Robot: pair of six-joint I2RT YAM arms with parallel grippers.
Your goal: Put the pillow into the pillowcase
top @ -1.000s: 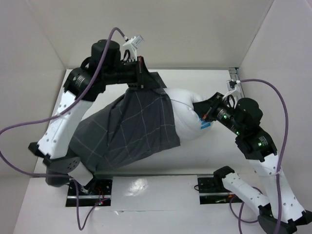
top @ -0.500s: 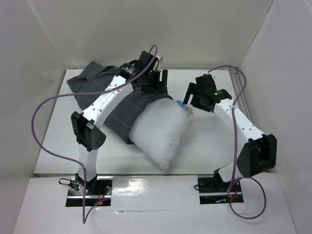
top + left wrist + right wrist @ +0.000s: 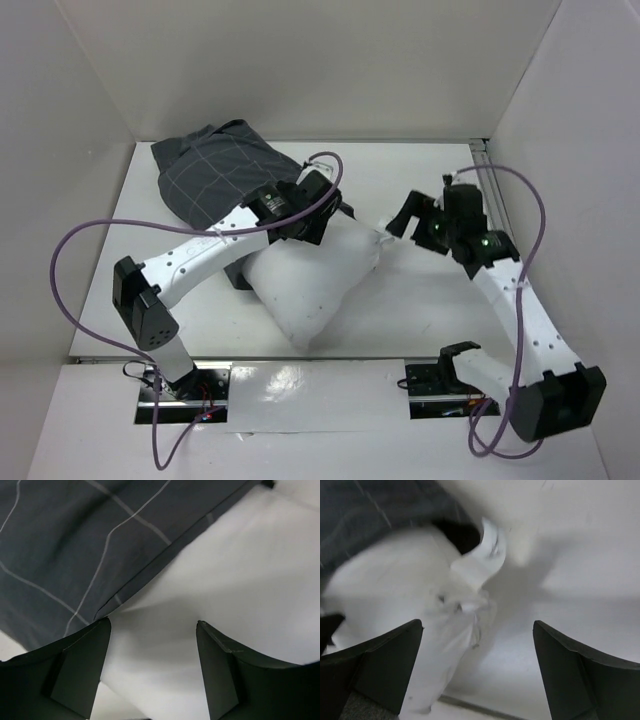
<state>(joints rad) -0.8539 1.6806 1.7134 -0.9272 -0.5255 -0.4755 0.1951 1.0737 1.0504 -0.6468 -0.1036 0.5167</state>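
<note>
White table [image 3: 420,310]: pillow [image 3: 310,285] below spread left gripper [image 3: 152,625]; right gripper [image 3: 477,624] spread beside corner.

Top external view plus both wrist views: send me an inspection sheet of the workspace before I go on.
Surface: white table, bare around the cloth.
Job's things: pillow lies mid-table, almost all of it outside; pillowcase is bunched at the far left, its edge lying on the pillow's far side.
Clutter: nothing seen.
Grippers: left gripper open over the pillow, next to the pillowcase edge; right gripper open, just off the pillow's tagged corner, holding nothing.
Cables: purple cables loop wide beside each arm, clear of the cloth.
Surroundings: plain white walls on three sides.
</note>
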